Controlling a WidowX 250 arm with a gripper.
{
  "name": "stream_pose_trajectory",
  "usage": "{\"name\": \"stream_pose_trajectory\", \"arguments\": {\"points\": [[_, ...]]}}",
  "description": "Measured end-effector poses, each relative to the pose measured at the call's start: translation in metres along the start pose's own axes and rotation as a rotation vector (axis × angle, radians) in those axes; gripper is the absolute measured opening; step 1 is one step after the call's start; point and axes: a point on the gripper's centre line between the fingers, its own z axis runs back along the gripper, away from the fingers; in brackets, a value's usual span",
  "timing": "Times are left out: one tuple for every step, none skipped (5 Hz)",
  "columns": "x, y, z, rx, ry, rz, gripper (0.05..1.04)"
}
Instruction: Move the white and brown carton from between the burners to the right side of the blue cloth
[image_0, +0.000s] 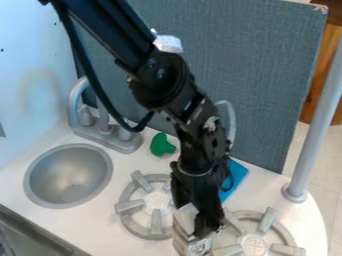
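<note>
1. Held a pale, boxy carton in the black gripper, just right of the left burner at a white toy kitchen counter.
2. Kept the fingers clamped on the carton, with dark print on its pale side near the view's bottom edge; could not be told whether raised or resting, its base being cut off.
3. Slanted down from the upper left, behind the left burner, with a black robot arm and a loose black cable looped beside it.
4. Showed a green toy, small and rounded, on the counter behind the left burner.
5. Set a second gray burner to the right of the left burner, past the gripper and the carton.
6. Included a flat blue object behind and to the right of the left burner, partly hidden by the arm.
7. Placed a round metal sink to the left of the left burner, and a gray faucet farther back on that side.
8. Stood a gray pole well to the right of the left burner, and a blue-gray panel upright behind it.
</note>
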Motion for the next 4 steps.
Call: {"name": "stream_pose_trajectory", "arguments": {"points": [[0.029, 0.009, 0.016, 0.033, -0.046, 0.024, 0.829], [0.052, 0.016, 0.009, 0.052, -0.035, 0.045, 0.829], [0.075, 0.022, 0.004, 0.073, -0.04, 0.061, 0.829], [0.099, 0.023, -0.005, 0.075, -0.043, 0.073, 0.829]]}}
